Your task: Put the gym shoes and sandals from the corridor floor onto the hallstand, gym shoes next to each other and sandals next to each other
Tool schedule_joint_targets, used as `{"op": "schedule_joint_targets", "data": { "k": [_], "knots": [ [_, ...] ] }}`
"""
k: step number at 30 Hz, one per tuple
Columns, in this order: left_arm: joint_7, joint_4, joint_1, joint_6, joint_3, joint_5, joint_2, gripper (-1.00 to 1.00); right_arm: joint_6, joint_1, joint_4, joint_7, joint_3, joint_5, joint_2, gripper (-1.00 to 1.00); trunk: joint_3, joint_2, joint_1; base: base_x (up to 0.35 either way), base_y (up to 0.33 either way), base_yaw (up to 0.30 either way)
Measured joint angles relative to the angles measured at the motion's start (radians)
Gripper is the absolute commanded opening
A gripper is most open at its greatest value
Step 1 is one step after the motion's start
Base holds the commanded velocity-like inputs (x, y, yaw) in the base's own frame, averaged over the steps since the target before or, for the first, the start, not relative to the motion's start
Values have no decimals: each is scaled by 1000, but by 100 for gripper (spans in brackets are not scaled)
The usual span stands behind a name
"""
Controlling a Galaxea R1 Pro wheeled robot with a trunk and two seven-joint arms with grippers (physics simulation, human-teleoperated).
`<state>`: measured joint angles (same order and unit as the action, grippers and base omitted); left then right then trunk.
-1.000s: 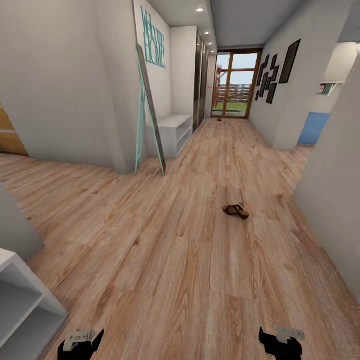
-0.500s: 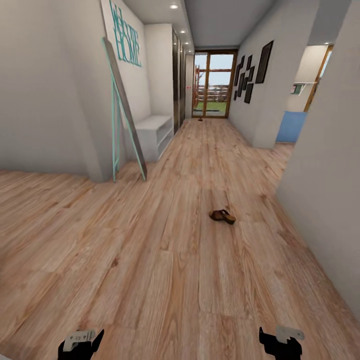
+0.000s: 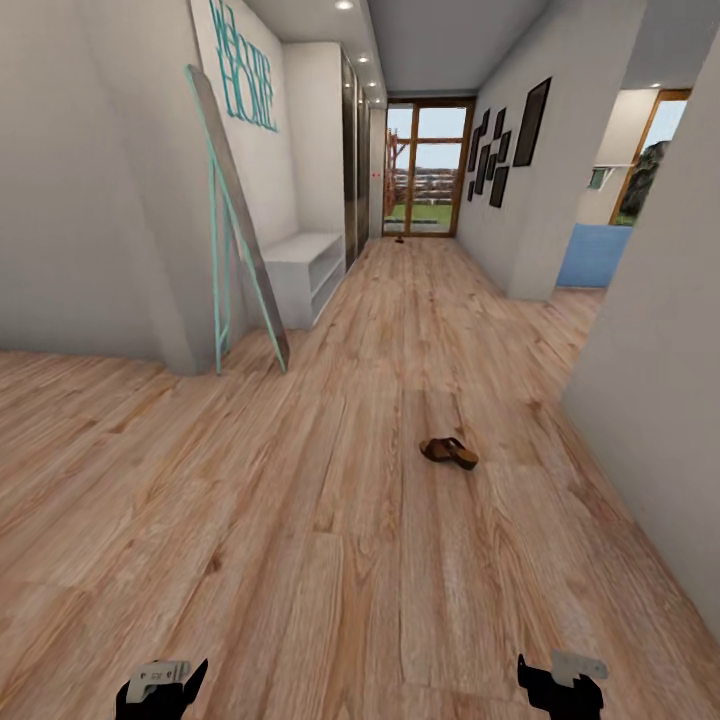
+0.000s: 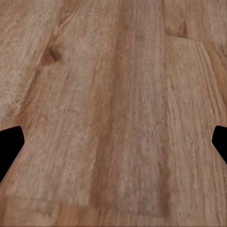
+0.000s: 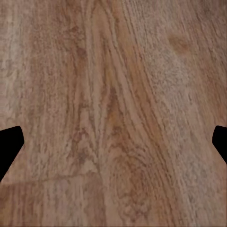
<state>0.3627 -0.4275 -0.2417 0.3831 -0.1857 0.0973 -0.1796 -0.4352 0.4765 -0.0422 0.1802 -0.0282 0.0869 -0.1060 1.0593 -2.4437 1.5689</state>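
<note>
One brown sandal lies on the corridor floor, ahead and slightly right of centre. Far down by the glass door sits a small dark thing, too small to identify. The gym shoes are out of view. The hallstand, a pale low bench with open shelves, stands against the left wall under teal letters. My left gripper and right gripper hang low at the near edge, well short of the sandal. In the wrist views the left gripper and right gripper are open over bare planks, holding nothing.
A tall teal-framed mirror leans on the left wall corner before the bench. A grey wall closes in on the right, with a side opening and a blue panel beyond it. Dark picture frames hang on the right wall.
The whole view has swung and moved along the corridor: the whitish shelf unit at the lower left has left the picture. The sandal lies as before. Both grippers hold the same pose.
</note>
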Motion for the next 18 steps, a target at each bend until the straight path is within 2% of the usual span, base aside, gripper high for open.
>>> {"op": "schedule_joint_targets", "data": {
  "k": [18],
  "knots": [
    [0,1,0,0,0,0,0,100,0,0,0,-6,1,-3,-4,100,0,0,0,337,0,0]
  ]
}}
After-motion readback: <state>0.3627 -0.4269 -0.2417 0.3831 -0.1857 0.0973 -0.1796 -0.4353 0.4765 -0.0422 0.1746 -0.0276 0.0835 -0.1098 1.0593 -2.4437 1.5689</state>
